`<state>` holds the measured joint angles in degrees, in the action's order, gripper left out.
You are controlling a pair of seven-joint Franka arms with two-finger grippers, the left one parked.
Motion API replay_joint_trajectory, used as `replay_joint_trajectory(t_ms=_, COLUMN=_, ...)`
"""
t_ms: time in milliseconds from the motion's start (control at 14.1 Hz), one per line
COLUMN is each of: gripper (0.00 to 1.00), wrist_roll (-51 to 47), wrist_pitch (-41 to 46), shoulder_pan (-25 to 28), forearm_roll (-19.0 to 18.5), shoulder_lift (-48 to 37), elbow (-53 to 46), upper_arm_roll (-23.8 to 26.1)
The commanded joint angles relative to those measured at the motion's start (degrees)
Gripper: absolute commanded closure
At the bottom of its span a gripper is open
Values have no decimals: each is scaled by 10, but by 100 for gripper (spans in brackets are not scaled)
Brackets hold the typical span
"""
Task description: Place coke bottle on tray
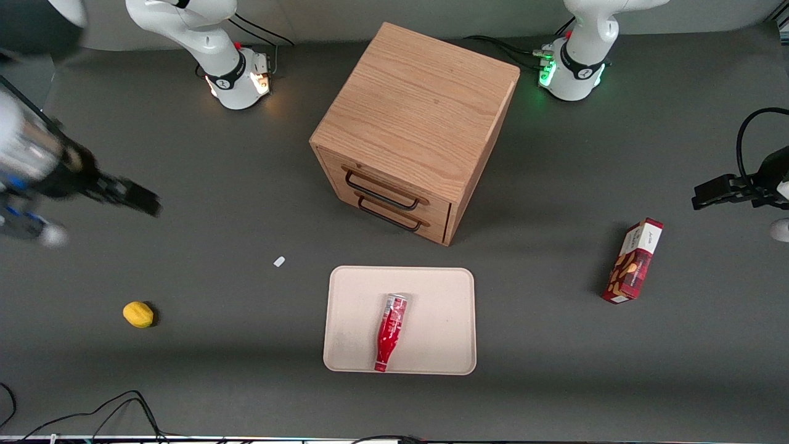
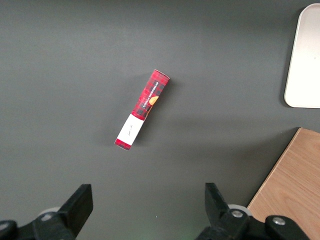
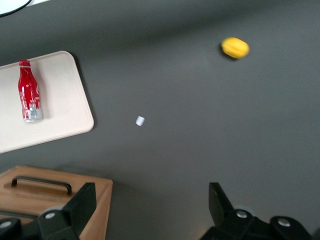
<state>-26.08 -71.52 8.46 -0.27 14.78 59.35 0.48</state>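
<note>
Coke bottle (image 1: 390, 332) lying on tray (image 1: 345, 290); gripper (image 1: 138, 198) (fingers (image 3: 80, 205) spread, empty) toward working arm's end, lemon (image 1: 138, 314) nearby

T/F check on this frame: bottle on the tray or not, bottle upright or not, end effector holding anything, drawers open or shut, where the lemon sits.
1. The coke bottle lies on the tray. True.
2. The bottle stands upright. False: it lies on its side, cap toward the front camera.
3. The right arm's end effector grips the bottle. False: it hangs open and empty over bare table toward the working arm's end, well apart from the tray.
4. Both drawers of the wooden cabinet are shut. True.
5. The lemon sits on the tray. False: it rests on the table toward the working arm's end.
6. The red snack box lies on the table toward the parked arm's end. True.
</note>
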Motion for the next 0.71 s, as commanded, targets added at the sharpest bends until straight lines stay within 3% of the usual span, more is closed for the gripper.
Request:
replay_joint_trajectory(t_ms=0, gripper=0, wrist_roll=26, wrist_pitch=-59, shoulder_pan=3, forearm_roll=41, shoulder_lift=-189, elbow=250, upper_arm_roll=-57)
replay_joint_trajectory(t_ms=212, gripper=0, wrist_roll=29, wrist_pitch=-119, shoulder_pan=7, forearm_roll=40, shoulder_lift=-308, elbow=418, upper_arm_roll=-58)
replay_joint_trajectory(t_ms=636, gripper=0, wrist_roll=28, wrist_pitch=-107, shoulder_pan=9, forearm_roll=41, shoulder_lift=-278, elbow=384, upper_arm_roll=-51)
